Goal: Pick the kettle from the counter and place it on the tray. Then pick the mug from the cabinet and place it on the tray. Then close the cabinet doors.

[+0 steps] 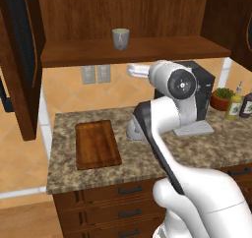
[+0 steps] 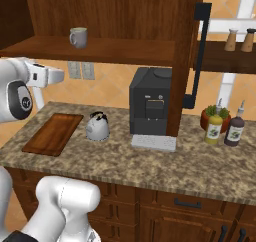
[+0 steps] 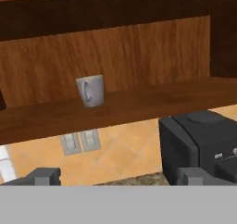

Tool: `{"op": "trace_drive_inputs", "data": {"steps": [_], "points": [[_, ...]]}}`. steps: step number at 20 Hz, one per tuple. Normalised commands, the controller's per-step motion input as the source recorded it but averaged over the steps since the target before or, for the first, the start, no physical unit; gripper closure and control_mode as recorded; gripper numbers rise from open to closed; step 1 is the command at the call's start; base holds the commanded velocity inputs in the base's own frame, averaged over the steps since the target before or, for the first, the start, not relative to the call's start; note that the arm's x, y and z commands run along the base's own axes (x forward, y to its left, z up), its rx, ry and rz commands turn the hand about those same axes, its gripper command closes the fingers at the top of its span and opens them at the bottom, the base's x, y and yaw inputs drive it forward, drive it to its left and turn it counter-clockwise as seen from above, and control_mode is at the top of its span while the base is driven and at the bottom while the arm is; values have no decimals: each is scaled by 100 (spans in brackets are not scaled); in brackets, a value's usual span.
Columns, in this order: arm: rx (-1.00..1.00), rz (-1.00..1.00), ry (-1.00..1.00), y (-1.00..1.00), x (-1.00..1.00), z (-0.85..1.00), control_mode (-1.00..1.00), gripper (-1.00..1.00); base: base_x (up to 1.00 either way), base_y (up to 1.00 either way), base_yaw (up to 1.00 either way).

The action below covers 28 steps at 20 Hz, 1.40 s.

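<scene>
The silver-grey kettle [image 2: 98, 127] stands on the granite counter [image 2: 150, 163], between the wooden tray [image 2: 53, 133] and the coffee machine; from the left the arm hides most of the kettle [image 1: 131, 132]. The tray [image 1: 97, 143] lies bare. The pale mug [image 1: 120, 38] [image 2: 78, 37] [image 3: 91, 90] stands upright on the cabinet shelf [image 1: 162, 49]. Both cabinet doors [image 1: 20, 60] [image 2: 186, 61] are swung open. My gripper [image 3: 119, 179] is open and holds nothing. It hangs above the counter, below the shelf, pointing at the back wall, and appears as a white hand [image 2: 50, 76] [image 1: 134, 71].
A large black coffee machine [image 2: 150, 106] stands right of the kettle with a grey mat [image 2: 154, 142] in front. A red plant pot [image 2: 209, 117] and two bottles [image 2: 215, 126] are at the right. Shakers [image 2: 231, 40] sit on a side shelf. Wall sockets [image 3: 81, 141] are below the shelf.
</scene>
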Motion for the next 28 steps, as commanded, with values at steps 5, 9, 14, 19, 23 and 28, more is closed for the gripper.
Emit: {"op": "trace_drive_inputs", "data": {"steps": [5,9,14,19,23,28], "points": [[-26,0,0,37,13,39,-100,-100,0,0,0],[-3,0,-2,7,35,1,-100,-100,0,0,0],[0,0,0,0,68,0,-100,-100,0,0,0],[0,0,0,10,68,0,-100,-100,0,0,0],[0,0,1,19,51,0,-100,-100,0,0,0],[0,0,0,17,37,13,-100,-100,0,0,0]]}}
